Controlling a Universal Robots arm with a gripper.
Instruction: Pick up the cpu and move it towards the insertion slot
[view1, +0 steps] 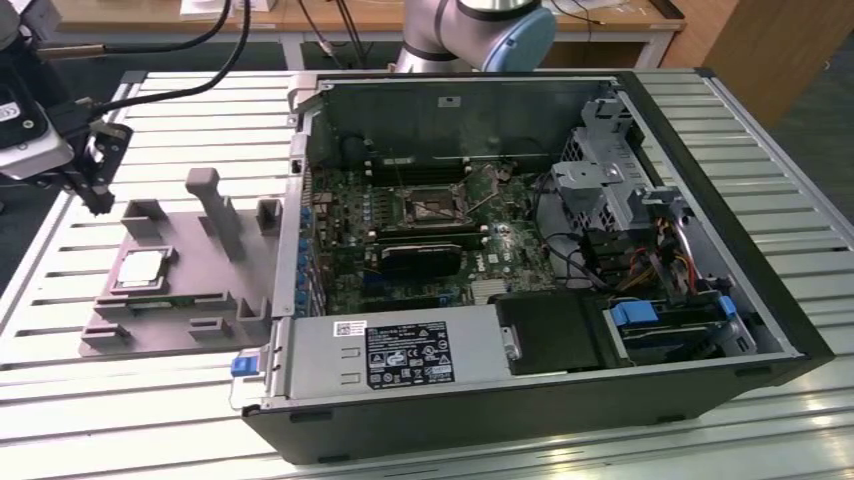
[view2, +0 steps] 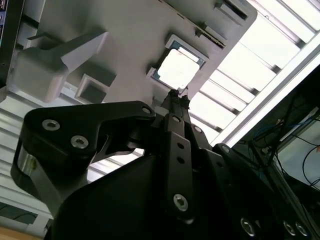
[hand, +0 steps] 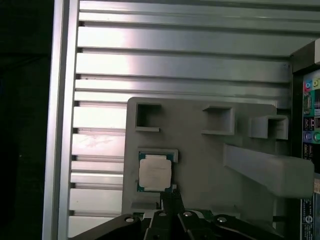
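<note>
The cpu (view1: 143, 268) is a flat silvery square with a thin green edge, lying in a square recess of the grey holder plate (view1: 200, 250) on the exterior view's left. In both wrist views the cpu (view2: 178, 68) (hand: 154, 171) lies just past my fingertips. My gripper (view1: 99, 203) hangs above the plate's far left corner, apart from the cpu, its black fingers shut with nothing between them (view2: 175, 94) (hand: 170, 192). The insertion slot (view1: 427, 206), a shiny metal frame with a dark centre, sits on the green board inside the open computer case.
The open black computer case (view1: 694, 300) lies on a slatted metal table (view1: 120, 400). A tall grey post (view1: 214, 210) rises from the holder plate beside the cpu. A narrow green memory stick (view1: 150, 300) lies on the plate. A black heatsink (view1: 420, 260) sits below the slot.
</note>
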